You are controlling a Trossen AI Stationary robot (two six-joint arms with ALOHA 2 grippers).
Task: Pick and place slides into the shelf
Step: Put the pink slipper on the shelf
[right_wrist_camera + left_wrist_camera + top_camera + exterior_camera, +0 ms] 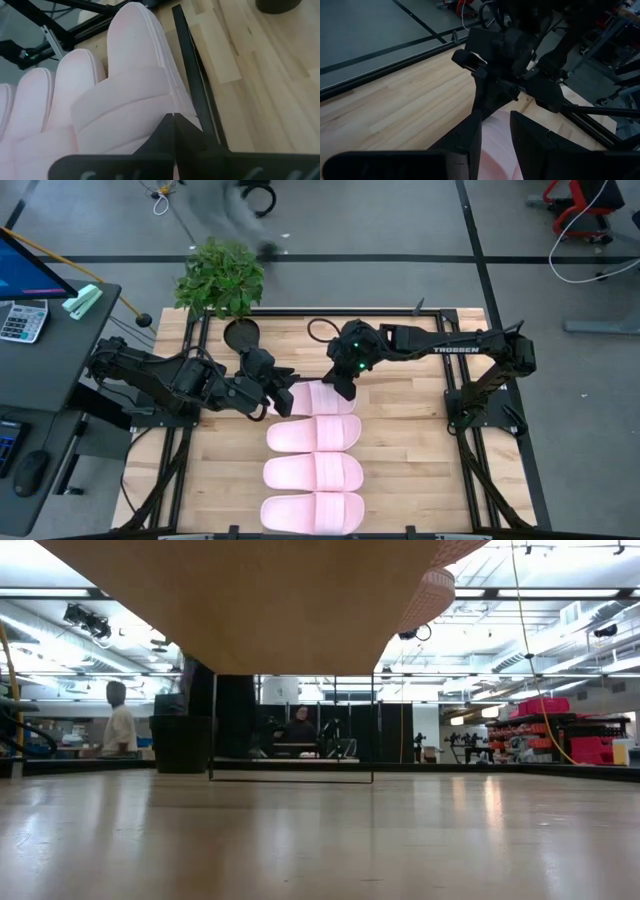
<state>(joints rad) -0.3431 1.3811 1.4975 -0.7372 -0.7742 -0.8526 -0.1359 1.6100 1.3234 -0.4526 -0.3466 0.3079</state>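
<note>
High view: four slides [313,471] line the top of the raised shelf; left tool [284,397] hovers part open above the far slide [322,397], closed right tool [341,388] touching it.

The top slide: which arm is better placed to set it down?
Likely right. The left hand only hovers above the top slide, while the right hand, shut, rests at its edge.
</note>
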